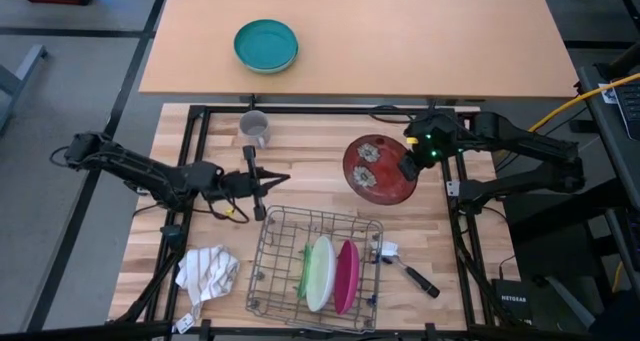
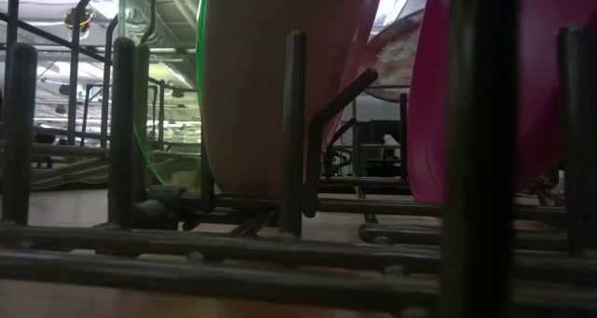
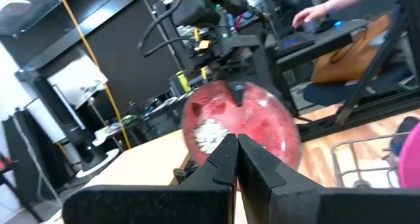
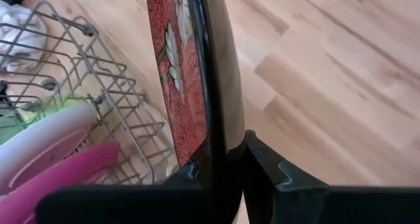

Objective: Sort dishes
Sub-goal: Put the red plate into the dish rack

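The dark red plate with pale motifs [image 1: 375, 168] is at the table's middle right, tilted, with my right gripper [image 1: 408, 168] shut on it. It also shows in the left wrist view [image 3: 252, 122]. The pale green plate [image 1: 303, 271], the white plate [image 1: 320, 273] and the magenta plate [image 1: 347, 276] stand on edge in the wire rack [image 1: 275, 231] at the near edge. My left gripper [image 1: 285, 178] is shut and empty, left of the red plate, pointing toward it. My right gripper pinches the red plate's rim [image 4: 213, 145] on its right side between the two fingers. One finger is on the patterned face and one on the dark underside. The fingers come from the table's right, slanting down. The plate is tilted, its held side raised and its face toward the left.
A teal bowl [image 1: 266, 45] sits on the far tabletop and a grey mug [image 1: 256, 128] at the back left. A white cloth [image 1: 208, 271] lies left of the rack and a black-handled utensil [image 1: 412, 273] right of it. A person's hand [image 3: 315, 14] shows beyond the table.
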